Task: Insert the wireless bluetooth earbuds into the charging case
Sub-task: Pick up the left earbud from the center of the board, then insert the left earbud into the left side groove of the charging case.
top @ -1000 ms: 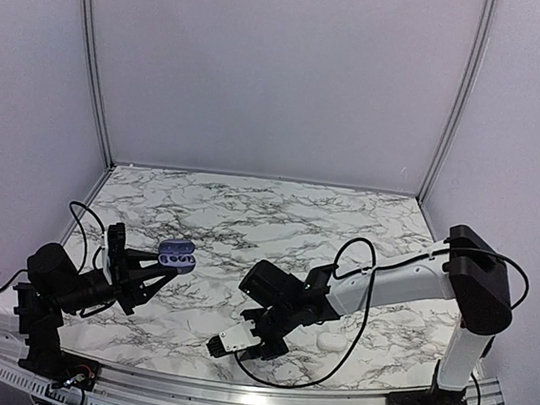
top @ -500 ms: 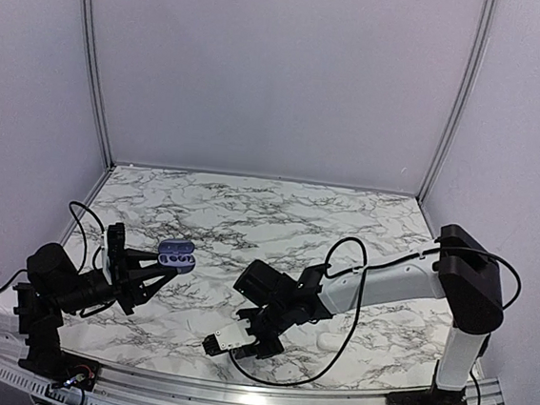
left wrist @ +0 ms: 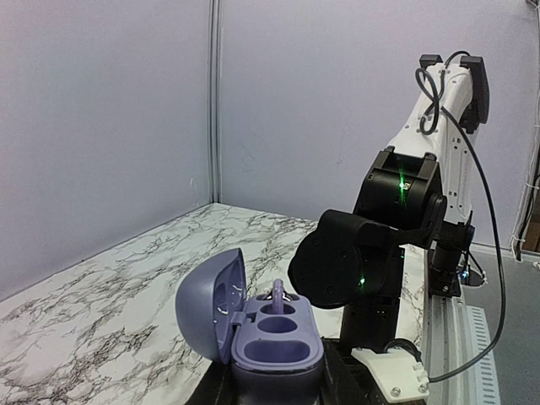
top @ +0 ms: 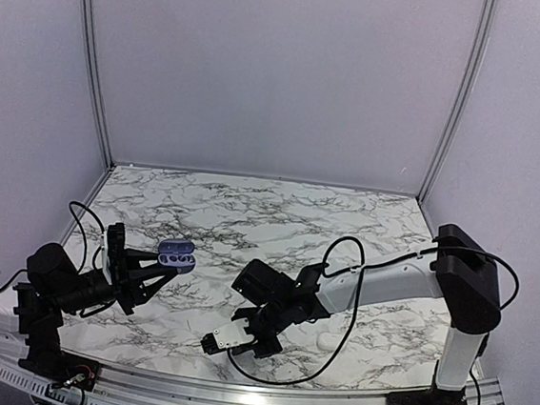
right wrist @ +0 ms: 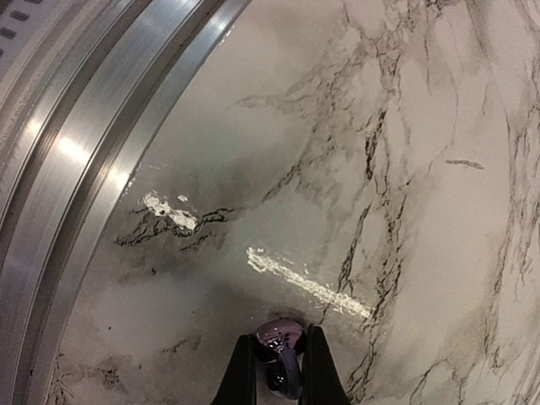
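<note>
Lavender charging case (left wrist: 274,359) stands lid-open, clamped in the left gripper (top: 162,263) above the marble table (top: 250,210). One earbud (left wrist: 278,294) looks seated in the far well; the near well is empty. Right gripper (right wrist: 279,346) pinches the second earbud (right wrist: 281,333) low near the aluminium rail (right wrist: 101,169). Its long axis lies along the fingers, with the rounded head outward. Remaining: carry, insert.
</note>
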